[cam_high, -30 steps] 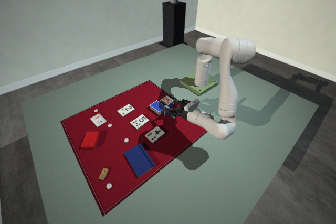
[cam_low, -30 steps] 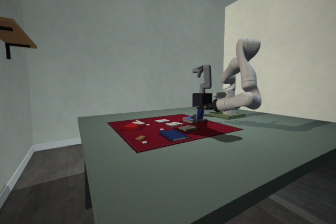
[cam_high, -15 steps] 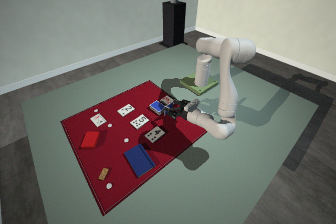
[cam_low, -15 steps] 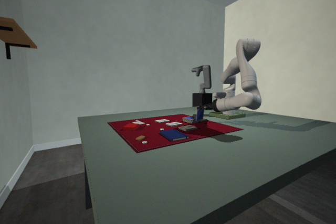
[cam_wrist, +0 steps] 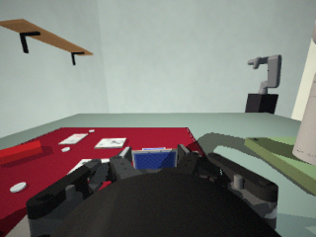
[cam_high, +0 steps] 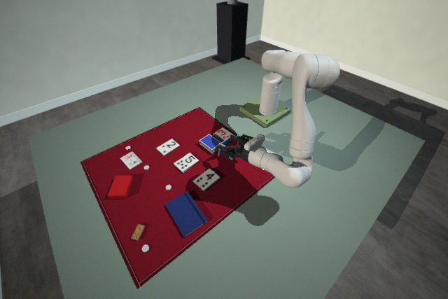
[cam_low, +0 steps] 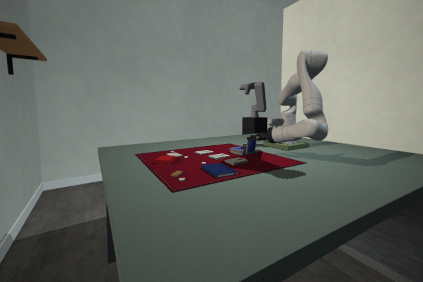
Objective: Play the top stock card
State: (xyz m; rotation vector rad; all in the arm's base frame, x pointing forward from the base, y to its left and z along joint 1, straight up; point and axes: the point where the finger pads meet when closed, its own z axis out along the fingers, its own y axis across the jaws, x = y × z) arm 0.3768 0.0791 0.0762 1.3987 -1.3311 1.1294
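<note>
Top view: the gripper (cam_high: 225, 149) (cam_low: 250, 139) (cam_wrist: 154, 152) has 1 blue-backed card (cam_high: 225, 146) (cam_low: 250, 146) (cam_wrist: 155, 160) pinched on edge, just beside the face-down stock (cam_high: 208, 142) (cam_low: 237, 150).

Exterior: that card's pretty much upright, near the stock.

Wrist: blue back sits between 2 fingertips.

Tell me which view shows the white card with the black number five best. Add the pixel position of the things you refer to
The top view: the white card with the black five (cam_high: 185, 162) (cam_low: 219, 156) lies nearly face-on there, its number and pips readable. The exterior view shows it edge-on, face unreadable. The wrist view shows only part of a white card behind the gripper (cam_wrist: 154, 157).
</note>
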